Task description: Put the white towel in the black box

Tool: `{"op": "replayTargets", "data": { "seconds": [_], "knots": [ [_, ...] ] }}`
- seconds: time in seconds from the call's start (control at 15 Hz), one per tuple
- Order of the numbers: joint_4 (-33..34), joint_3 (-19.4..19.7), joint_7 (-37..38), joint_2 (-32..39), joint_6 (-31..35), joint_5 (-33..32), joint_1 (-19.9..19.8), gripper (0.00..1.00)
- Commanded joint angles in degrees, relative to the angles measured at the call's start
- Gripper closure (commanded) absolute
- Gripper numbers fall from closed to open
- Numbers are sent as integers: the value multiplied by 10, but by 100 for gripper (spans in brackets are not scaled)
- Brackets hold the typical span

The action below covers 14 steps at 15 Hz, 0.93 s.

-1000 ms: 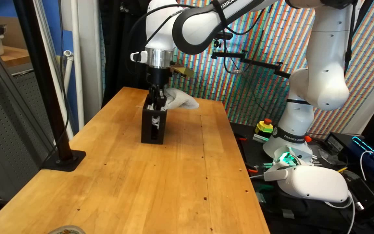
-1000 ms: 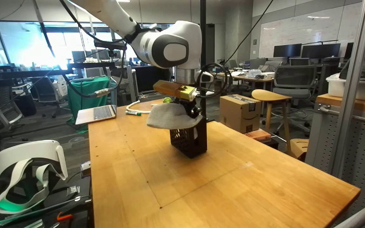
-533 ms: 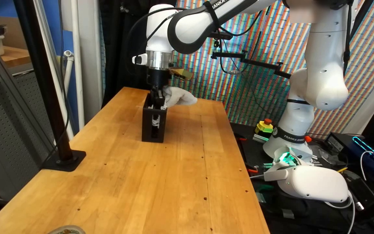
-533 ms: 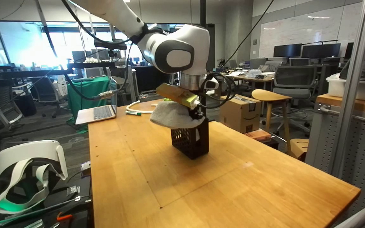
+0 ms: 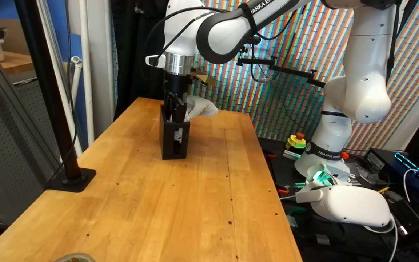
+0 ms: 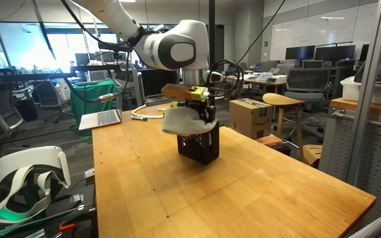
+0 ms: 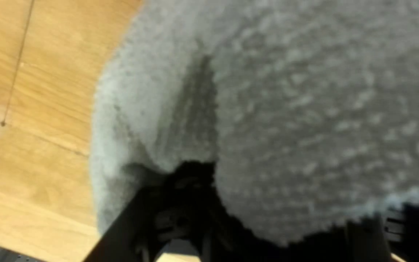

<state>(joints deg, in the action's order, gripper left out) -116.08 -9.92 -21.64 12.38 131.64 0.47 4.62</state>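
The white towel (image 5: 200, 106) is partly in the black box (image 5: 175, 149); white cloth shows through the slot in its side. A large fold hangs out over the rim, seen also as the grey-looking towel (image 6: 189, 121) above the lattice wall of the black box (image 6: 193, 148). My gripper (image 5: 176, 114) points down into the box's mouth, its fingers spread apart and their tips hidden by the walls. In the wrist view the towel (image 7: 304, 120) fills most of the picture and covers much of the dark fingers.
The box stands on a wooden table (image 5: 195, 203). Farther along it lie a laptop (image 6: 103, 119), a green marker (image 6: 139, 117) and a white tube (image 6: 136, 110). A black post (image 5: 55, 94) rises at the table's side. A plate rim (image 5: 75, 257) shows at the near edge.
My gripper's fingers have spread apart inside the box's mouth. The box has turned and shifted slightly. The towel's overhanging end has drawn a little closer to the box.
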Motion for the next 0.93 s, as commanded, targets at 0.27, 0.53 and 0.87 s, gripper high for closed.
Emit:
{"op": "replayTargets", "data": {
  "seconds": [0.27,0.53,0.87],
  "knots": [
    [-30,3,59,-83,21,-111,37,0],
    [-45,0,90,-125,12,-158,46,0],
    [-102,-12,149,-194,3,-210,57,0]
  ]
}}
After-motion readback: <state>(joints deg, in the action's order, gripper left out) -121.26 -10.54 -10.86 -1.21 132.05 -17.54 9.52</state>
